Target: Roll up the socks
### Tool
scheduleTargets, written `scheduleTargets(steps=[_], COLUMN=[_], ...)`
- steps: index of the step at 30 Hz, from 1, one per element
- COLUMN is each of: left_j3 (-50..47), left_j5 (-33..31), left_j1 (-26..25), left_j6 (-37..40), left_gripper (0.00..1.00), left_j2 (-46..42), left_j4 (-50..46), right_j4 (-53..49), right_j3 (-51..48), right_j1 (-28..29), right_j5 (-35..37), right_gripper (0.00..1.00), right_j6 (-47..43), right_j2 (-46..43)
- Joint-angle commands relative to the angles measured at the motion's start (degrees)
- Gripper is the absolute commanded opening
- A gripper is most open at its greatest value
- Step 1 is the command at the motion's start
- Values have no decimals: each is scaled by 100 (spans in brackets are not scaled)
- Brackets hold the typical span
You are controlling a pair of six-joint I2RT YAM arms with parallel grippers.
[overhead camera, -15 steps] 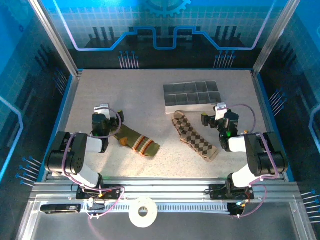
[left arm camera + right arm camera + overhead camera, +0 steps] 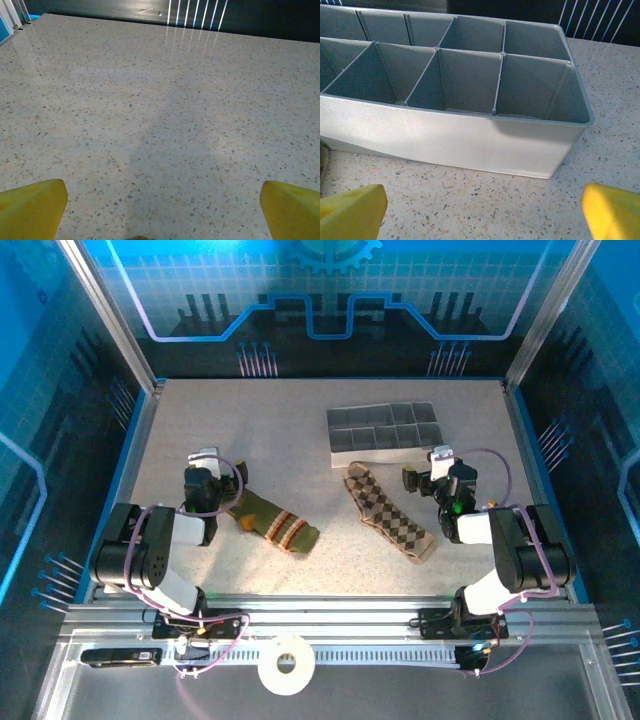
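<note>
1. From the top external view, the olive-green sock lay flat and unrolled on the speckled table. Orange and cream stripes crossed the end nearer the arm bases. It sat near the left gripper, to that gripper's right and apart from it. The brown and tan sock, checked in diamonds, also lay flat and slanted. Its far end was just beside the front wall of the grey tray. The right gripper stood to the right of this sock, near the tray's near right corner, and did not touch the sock.

2. In the left wrist view, the left gripper was spread wide. Its yellow fingers sat at the lower corners with bare table between them, and it held nothing.

3. In the right wrist view, the right gripper was likewise spread wide and empty. Its yellow fingers faced the tray, whose compartments were set off by thin dividers.
</note>
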Motion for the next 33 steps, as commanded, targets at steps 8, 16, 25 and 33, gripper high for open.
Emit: scheduleTargets(steps=[8, 16, 25, 33], left_j3=[104, 29, 3527, 4053], left_j5=[-19, -1642, -957, 1172], left_j1=[-17, -699, -407, -380], left_j6=[140, 257, -6184, -5954], left_gripper=[99, 99, 99, 75], left_j2=[-54, -1893, -2713, -1488], left_j4=[-3, -1150, -8619, -10904], right_j4=[88, -1043, -5502, -6896], right_j3=[105, 174, 3462, 4601], right_j1=[-38, 1007, -121, 3223], right_j5=[42, 2264, -280, 909], right_gripper=[100, 100, 100, 91], right_j6=[60, -360, 4297, 1349], right_j2=[17, -2138, -2554, -1317])
